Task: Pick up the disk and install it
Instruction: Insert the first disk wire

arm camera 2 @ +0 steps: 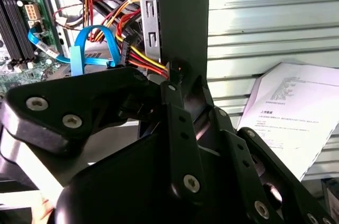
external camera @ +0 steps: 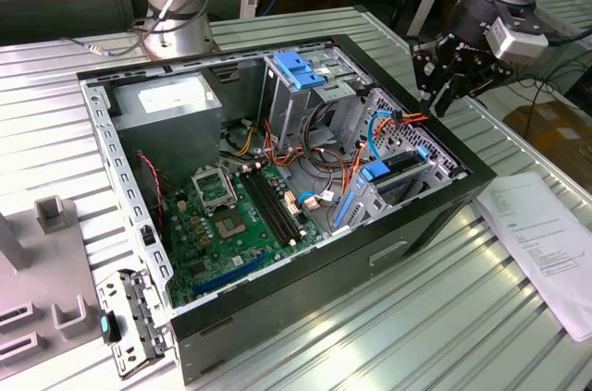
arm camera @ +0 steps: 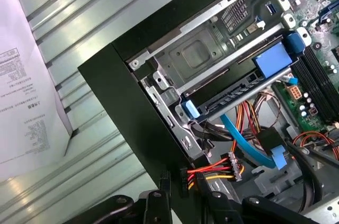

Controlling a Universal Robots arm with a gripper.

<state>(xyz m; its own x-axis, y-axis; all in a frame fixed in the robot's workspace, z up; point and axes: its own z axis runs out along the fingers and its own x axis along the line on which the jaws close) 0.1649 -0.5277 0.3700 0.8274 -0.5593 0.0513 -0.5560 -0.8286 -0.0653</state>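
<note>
Gripper [external camera: 437,100] hangs above the computer case's [external camera: 305,303] rim at the exterior view's right, with nothing visibly in its hold; how far open it is I cannot tell. Near it the disk [external camera: 400,165], a dark flat slab with blue rails, sits in the case's metal bay. Its long axis runs parallel to the case wall nearest that camera.
</note>
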